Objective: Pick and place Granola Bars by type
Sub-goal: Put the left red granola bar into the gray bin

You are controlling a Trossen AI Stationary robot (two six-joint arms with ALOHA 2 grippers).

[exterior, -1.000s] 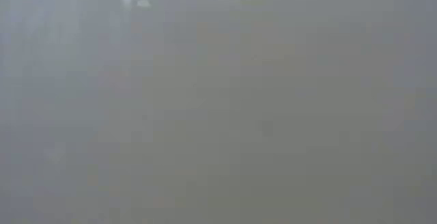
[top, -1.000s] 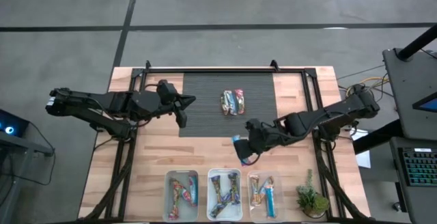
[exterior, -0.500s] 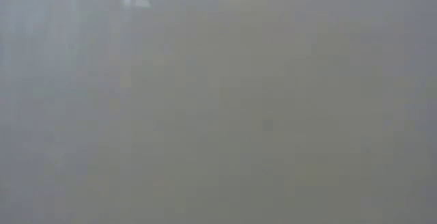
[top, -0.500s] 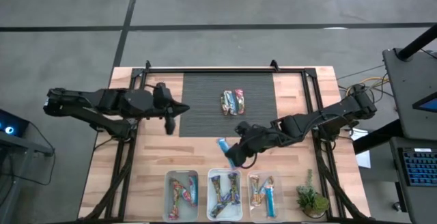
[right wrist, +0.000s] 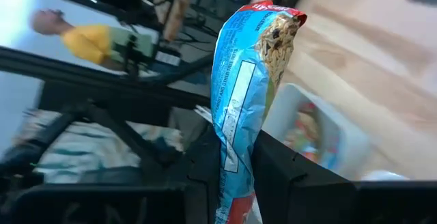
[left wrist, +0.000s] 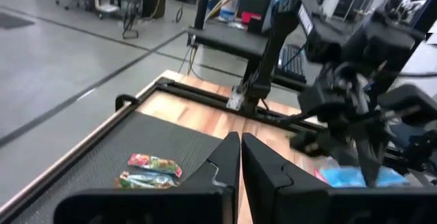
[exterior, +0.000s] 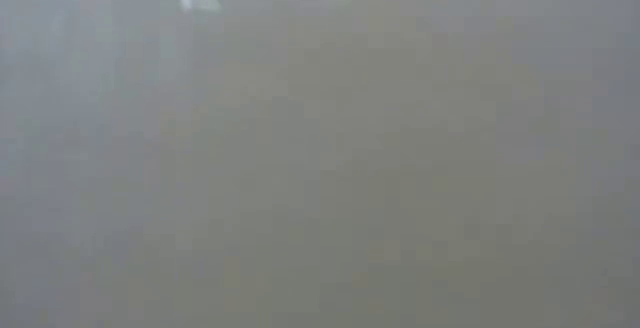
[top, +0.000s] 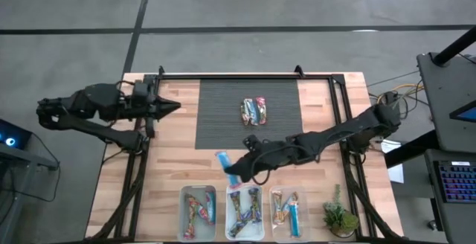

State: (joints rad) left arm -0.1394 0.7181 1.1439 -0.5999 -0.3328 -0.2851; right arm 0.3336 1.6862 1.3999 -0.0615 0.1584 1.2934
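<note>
Right hand (top: 236,174) is pinched shut on a blue granola bar (top: 225,166), carried high over the desk (top: 171,169) just far of the three clear bins (top: 244,210); our left hand (top: 172,106) waits shut at the left edge. We fear the slim, shiny wrapper, gripped by one end and standing tall in the wrist view, could swing or slip, or drop into the wrong bin, since each already holds mixed-looking bars.

Small potted plant (top: 339,218), black mat (top: 223,117)
</note>
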